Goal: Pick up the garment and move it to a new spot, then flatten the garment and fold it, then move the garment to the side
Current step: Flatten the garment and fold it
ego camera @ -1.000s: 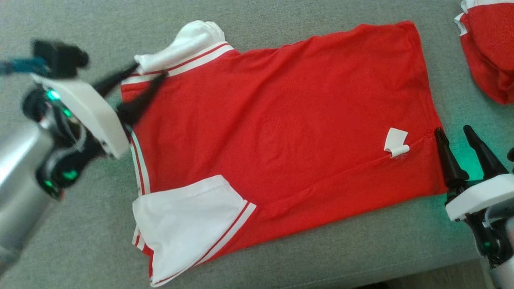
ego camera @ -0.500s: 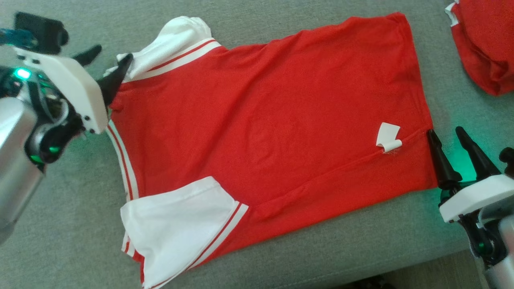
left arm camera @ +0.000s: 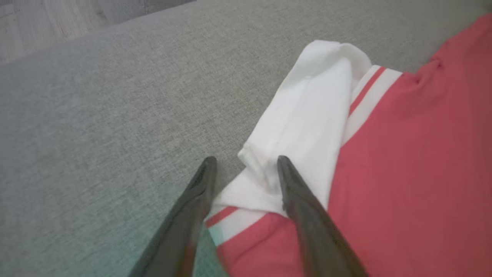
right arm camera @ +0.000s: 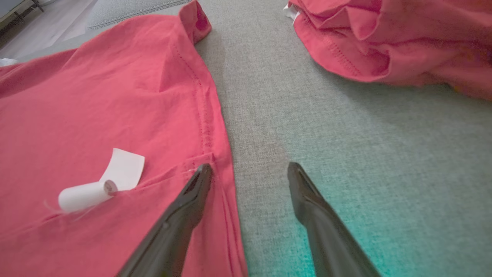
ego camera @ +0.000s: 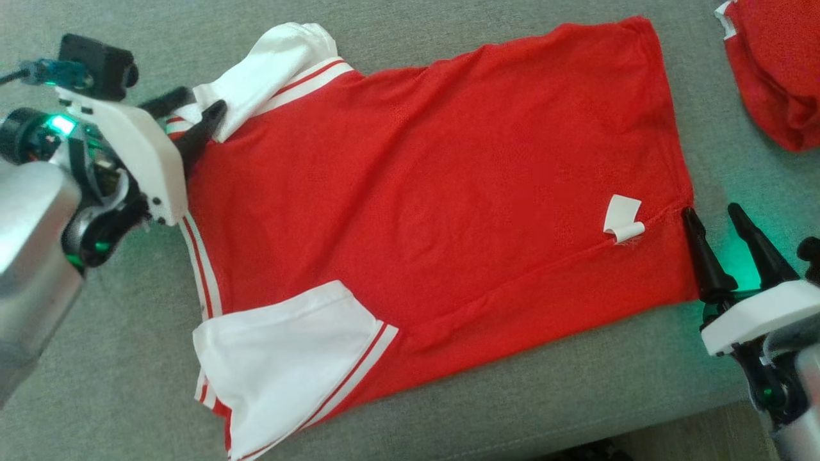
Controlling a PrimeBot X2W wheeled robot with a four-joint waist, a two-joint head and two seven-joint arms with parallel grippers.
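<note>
- Now, the red garment [ego camera: 448, 192] lies spread flat on the grey cushion [ego camera: 115, 384]. Its long axis runs left to right, with white sleeves at the left end and the hem [ego camera: 672, 128] at the right.
- The left gripper [ego camera: 205, 101] sits at the far-left corner. Its fingers are parted to a middling gap astride the bunched corner of the far white sleeve [ego camera: 275, 64]. Nothing looks pinched, though I cannot tell whether either finger presses the cloth.
- The right gripper [ego camera: 710, 210] is at the right end, toward the near corner, with fingers wide and empty. One finger is over the hem's edge, the other over bare cushion.
- The sleeve lies directly between the left fingers, so the left arm seems nearer a grasp; the right would need to shift left onto the hem.
</note>
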